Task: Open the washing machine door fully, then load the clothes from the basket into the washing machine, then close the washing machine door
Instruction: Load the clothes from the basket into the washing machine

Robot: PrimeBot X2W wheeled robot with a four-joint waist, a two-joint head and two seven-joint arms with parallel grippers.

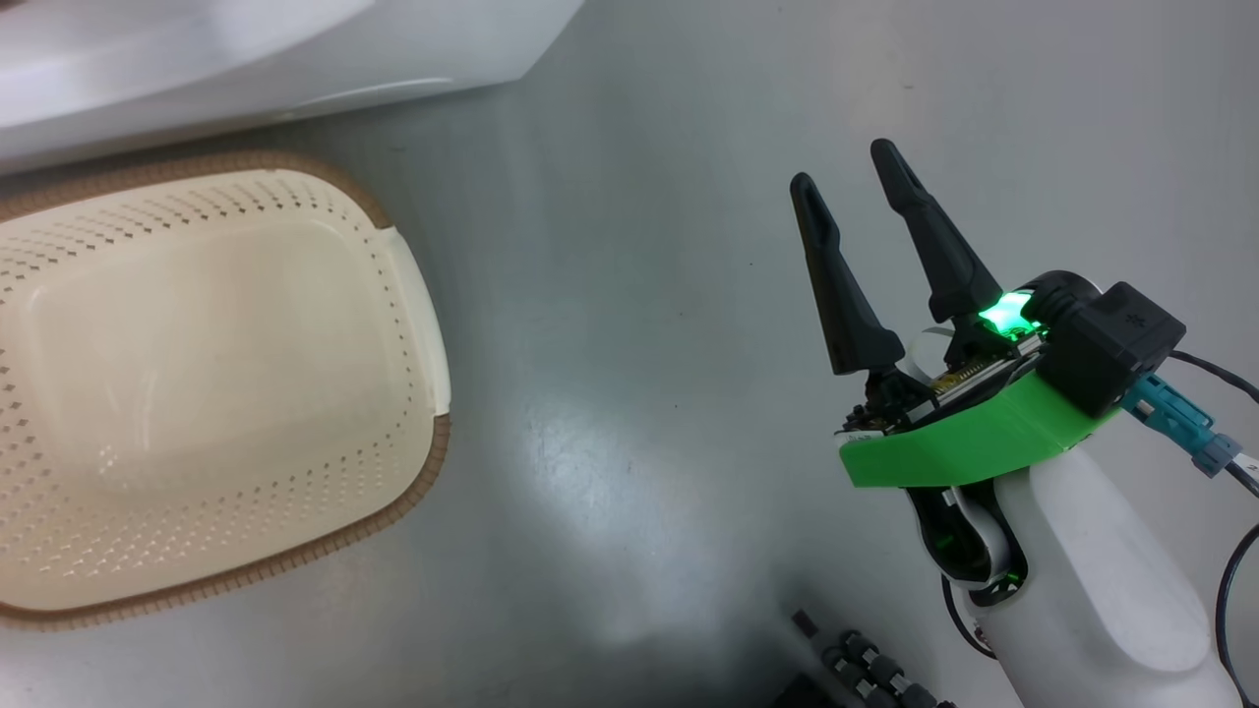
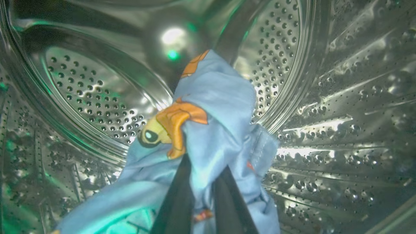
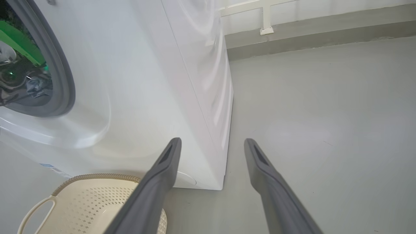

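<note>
**Inside the drum: clothes in a closed left grip; basket on the floor**

Item 1. Left fingers (image 2: 178,195). Place: bottom centre of the left wrist view, deep in the steel drum (image 2: 94,94). State: pressed together on a fold of the clothes (image 2: 221,107), tips buried in the cloth.

Item 2. Clothes. Light blue fabric with an orange patch and a small printed figure. Bunched up above the left fingers at mid-frame, trailing down to the lower left edge. Perforated drum wall all round it.

Item 3. Right fingers (image 1: 836,285). Place: right of centre in the head view, pointing to the top of the frame, over bare grey floor (image 1: 639,246). State: spread wide apart, nothing between them. A green light glows at their base.

Item 4. Basket (image 1: 197,374). Cream, perforated, brown rim. Place: left side of the head view, on the floor, well apart from the right fingers; its bare bottom shows. In the right wrist view it sits at the lower left, close against the washer's front.

Item 5. Washer (image 3: 146,81). White box, left half of the right wrist view. Grey gasket (image 3: 63,74) rings the opening at the upper left edge, with a green part of the left arm (image 3: 19,42) inside it.
</note>
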